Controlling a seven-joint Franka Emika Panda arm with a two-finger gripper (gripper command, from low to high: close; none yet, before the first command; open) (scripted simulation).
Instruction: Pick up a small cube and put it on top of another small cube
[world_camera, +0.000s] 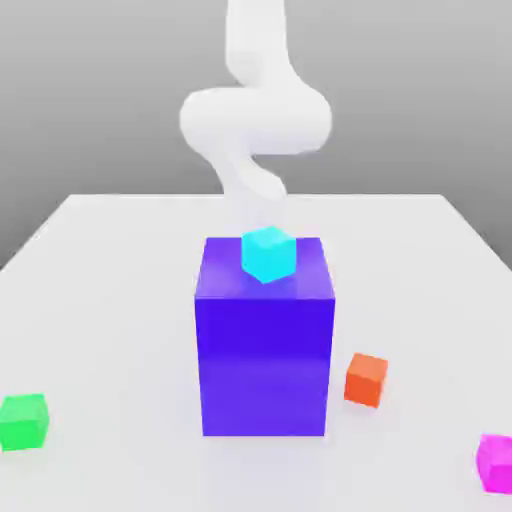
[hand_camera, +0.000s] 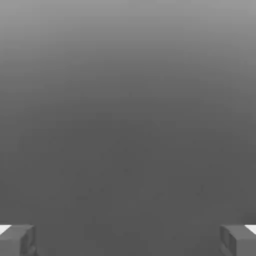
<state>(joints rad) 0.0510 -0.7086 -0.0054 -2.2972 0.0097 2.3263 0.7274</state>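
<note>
Plainly, small cube (world_camera: 495, 462) (glossy magenta) sits uncovered.

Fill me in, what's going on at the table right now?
Nothing is held yet. The white arm is up behind the big blue-violet block, and in the hand view its claw is open with nothing between the fingers. A cyan cube sits on top of the block. On the table, the magenta cube lies at the exterior view's far right, the orange-red cube just right of the block, and the green cube far left. No stacking has started.
</note>
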